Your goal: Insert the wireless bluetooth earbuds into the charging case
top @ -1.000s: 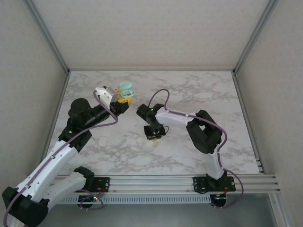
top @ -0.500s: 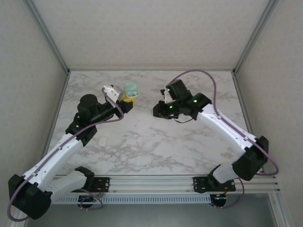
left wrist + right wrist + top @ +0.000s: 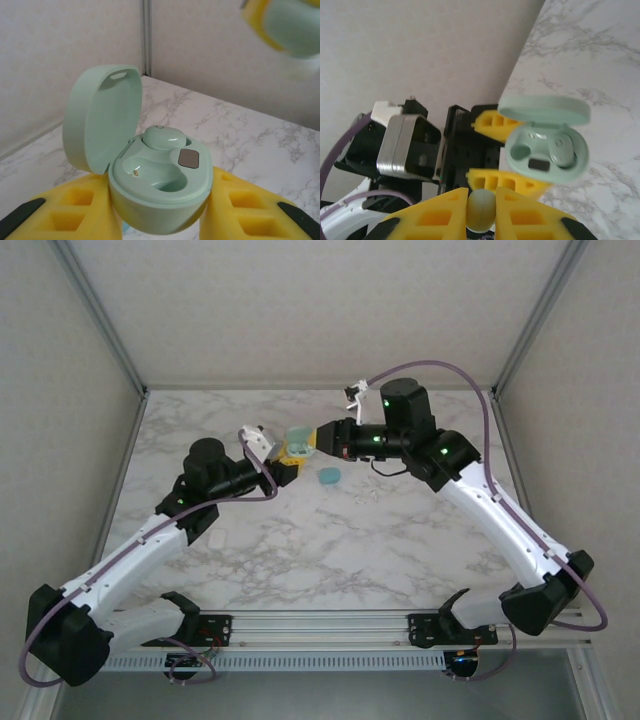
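Mint charging case (image 3: 161, 197), clamped in left gripper (image 3: 160, 217), faces right gripper (image 3: 481, 194) ahead so its pinched earbud (image 3: 480, 212) can enter 1 empty socket (image 3: 150, 175).

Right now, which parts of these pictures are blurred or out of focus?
Left wrist view: the charging case is sharp, the right gripper in the top right corner is blurred. Right wrist view: the held earbud looks soft, the charging case clearer. Top view: even light, no glare.
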Robot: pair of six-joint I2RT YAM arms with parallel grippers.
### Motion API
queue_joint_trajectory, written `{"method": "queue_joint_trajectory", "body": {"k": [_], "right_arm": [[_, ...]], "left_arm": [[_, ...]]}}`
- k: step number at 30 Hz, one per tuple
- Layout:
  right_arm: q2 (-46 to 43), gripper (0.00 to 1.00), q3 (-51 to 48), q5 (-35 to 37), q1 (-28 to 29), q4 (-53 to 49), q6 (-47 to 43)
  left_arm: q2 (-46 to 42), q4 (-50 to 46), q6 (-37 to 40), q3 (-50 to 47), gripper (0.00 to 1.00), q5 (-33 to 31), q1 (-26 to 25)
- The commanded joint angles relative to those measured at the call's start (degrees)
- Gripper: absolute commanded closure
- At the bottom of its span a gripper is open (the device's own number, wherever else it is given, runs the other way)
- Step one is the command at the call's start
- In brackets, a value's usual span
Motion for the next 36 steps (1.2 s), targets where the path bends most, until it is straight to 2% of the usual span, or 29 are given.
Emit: {"method": "queue_joint_trajectory", "body": {"k": [1, 22, 31, 36], "right_arm": [[2.5, 0.82, 2.4, -2.2, 0.6, 3.1, 1.2], [5.9, 0.82, 2.1, 0.8, 1.5, 2.0, 0.5], [6.1, 0.81, 1.4, -0.2, 2.1, 2.9, 1.1], [6.2, 0.79, 1.7, 2.7, 2.2, 0.6, 0.5]], "left_arm": [[0.5, 2.1, 1.8, 2.4, 0.78, 2.5, -0.8], [0.4, 3.4, 0.9, 3.2, 0.78, 0.4, -1.9], [0.1, 4.1, 0.0, 2.9, 0.78, -0.2, -1.9], [0.1, 4.2, 0.0, 3.3, 0.78, -0.3, -1.9]]}}
